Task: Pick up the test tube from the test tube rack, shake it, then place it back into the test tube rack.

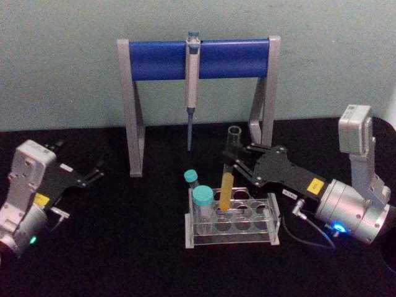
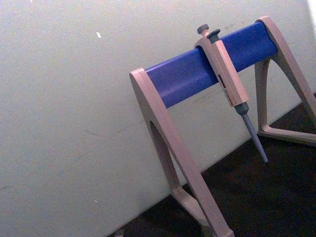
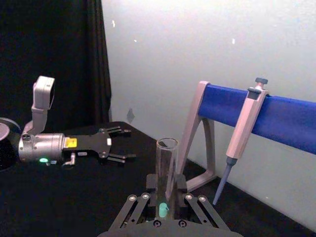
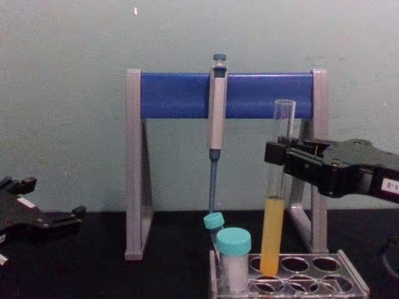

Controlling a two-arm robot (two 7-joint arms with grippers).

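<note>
**A:** Nearest stands the test tube rack (image 1: 273, 213), with two teal-capped tubes (image 1: 202, 199) at its left end. Where is the test tube?

**B:** Held just over the holes of that rack, just right of the teal caps. The test tube (image 1: 226, 182) leans slightly, and yellow-orange liquid fills its lower part. The right gripper (image 1: 235, 162) reaches in from the right and pinches the bare glass above the liquid, below the open mouth.

**A:** How would it handle?

**B:** Probably light, stiff, smooth and breakable. It has no cap, so a hard shake could spill the liquid. A hold on the dry upper glass looks sensible, firm but not crushing.

**A:** What can't be made out?

**B:** In the chest view the rack's near edge is cut off.

**A:** And the other arm?

**B:** The left gripper (image 1: 98, 174) lies parked well to the left, fingers spread, holding nothing. Farthest back, a pipette (image 1: 192, 74) hangs on the blue-and-grey stand (image 1: 164, 59).
</note>
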